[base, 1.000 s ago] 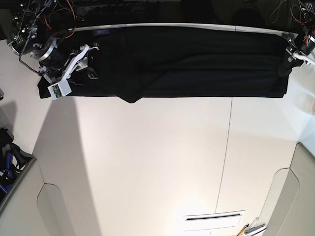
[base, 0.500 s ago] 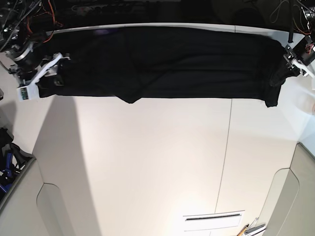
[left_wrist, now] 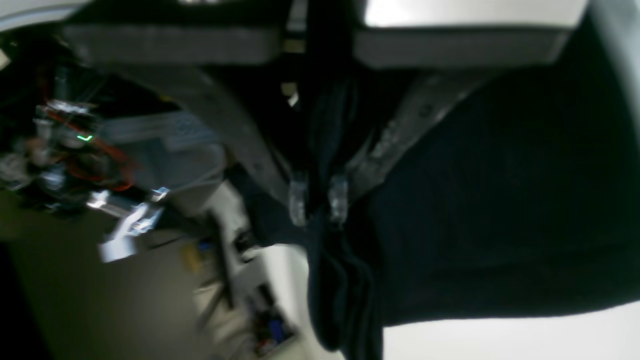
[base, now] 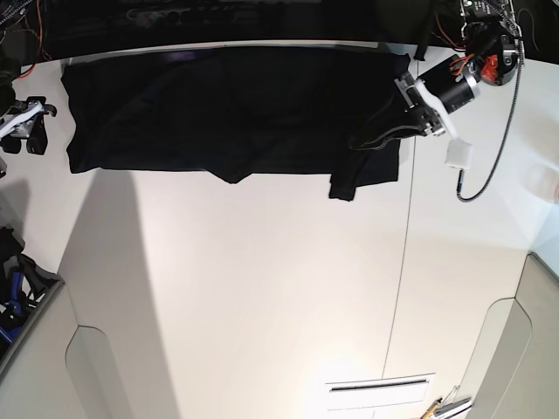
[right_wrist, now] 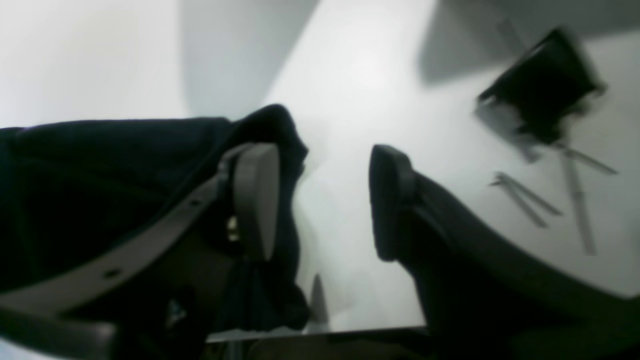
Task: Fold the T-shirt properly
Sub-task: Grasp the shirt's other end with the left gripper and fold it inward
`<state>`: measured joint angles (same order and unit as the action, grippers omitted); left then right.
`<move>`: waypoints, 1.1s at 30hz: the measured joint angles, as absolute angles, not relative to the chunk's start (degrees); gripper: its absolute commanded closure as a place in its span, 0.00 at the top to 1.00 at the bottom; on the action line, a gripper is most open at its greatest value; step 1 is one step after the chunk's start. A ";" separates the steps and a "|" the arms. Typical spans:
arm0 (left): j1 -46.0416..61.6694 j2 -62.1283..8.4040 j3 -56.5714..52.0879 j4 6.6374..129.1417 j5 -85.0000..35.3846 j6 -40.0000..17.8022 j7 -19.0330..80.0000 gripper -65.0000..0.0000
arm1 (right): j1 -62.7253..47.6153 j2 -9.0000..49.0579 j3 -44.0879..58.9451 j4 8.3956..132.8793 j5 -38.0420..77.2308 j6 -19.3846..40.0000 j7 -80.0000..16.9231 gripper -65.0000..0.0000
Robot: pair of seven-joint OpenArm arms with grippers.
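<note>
The black T-shirt (base: 227,109) lies spread along the far edge of the white table, plain side showing. In the base view my left gripper (base: 389,131) is shut on the shirt's right end, which is lifted and doubled back over the body, with a corner hanging down (base: 345,185). The left wrist view shows the two clear fingertips (left_wrist: 298,200) pinched on a bunch of black cloth (left_wrist: 345,280). My right gripper (base: 33,133) stands open just off the shirt's left edge. In the right wrist view its pads (right_wrist: 255,200) are wide apart with bare table between them, and the shirt (right_wrist: 100,175) lies beside the left pad.
The white table (base: 262,288) has a seam (base: 403,262) running front to back. A white slotted plate (base: 380,391) lies near the front edge. A white connector on a cable (base: 458,155) dangles from the left arm. A dark box (right_wrist: 540,85) and thin tools (right_wrist: 525,197) lie off the table's left side.
My left gripper has carried the shirt's right end leftward, doubling it over the body. My right gripper has drawn back left off the shirt, still open.
</note>
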<state>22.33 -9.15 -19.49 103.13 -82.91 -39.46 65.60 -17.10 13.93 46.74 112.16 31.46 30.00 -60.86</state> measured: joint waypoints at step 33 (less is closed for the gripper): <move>19.20 -3.95 -2.72 103.13 -63.64 -39.44 54.78 0.26 | -16.95 13.82 46.74 104.81 34.72 29.61 -60.69 0.45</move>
<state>19.20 -3.95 -2.72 103.13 -63.64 -39.44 54.78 -16.95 13.82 46.74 104.81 34.72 29.61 -60.69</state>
